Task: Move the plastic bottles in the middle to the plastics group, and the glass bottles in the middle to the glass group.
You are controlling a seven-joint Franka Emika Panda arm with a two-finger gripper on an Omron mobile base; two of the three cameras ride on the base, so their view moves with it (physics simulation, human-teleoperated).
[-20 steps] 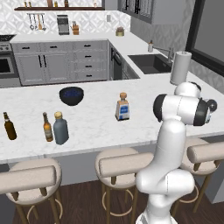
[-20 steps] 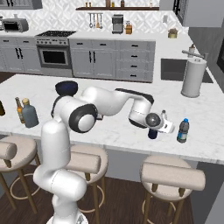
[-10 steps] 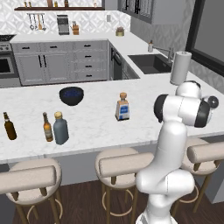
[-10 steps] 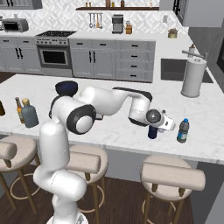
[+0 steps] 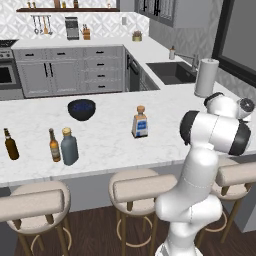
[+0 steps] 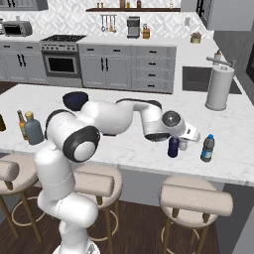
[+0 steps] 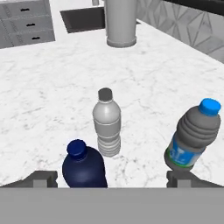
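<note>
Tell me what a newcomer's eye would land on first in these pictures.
The big white arm stretched low across the marble counter, its gripper with jaws open beside a small dark navy bottle. That bottle stands upright right by a clear greyish water bottle, with a blue-capped water bottle to the side. Farther along the counter, a squarish cork-stoppered bottle stands alone near a dark bowl.

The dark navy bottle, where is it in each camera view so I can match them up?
Left base view: not in it.
Right base view: the dark navy bottle stands right of centre, just below the end effector.
Hand view: bottom, left of centre.
Shared landmark: the paper towel roll, top centre in the hand view.
</note>
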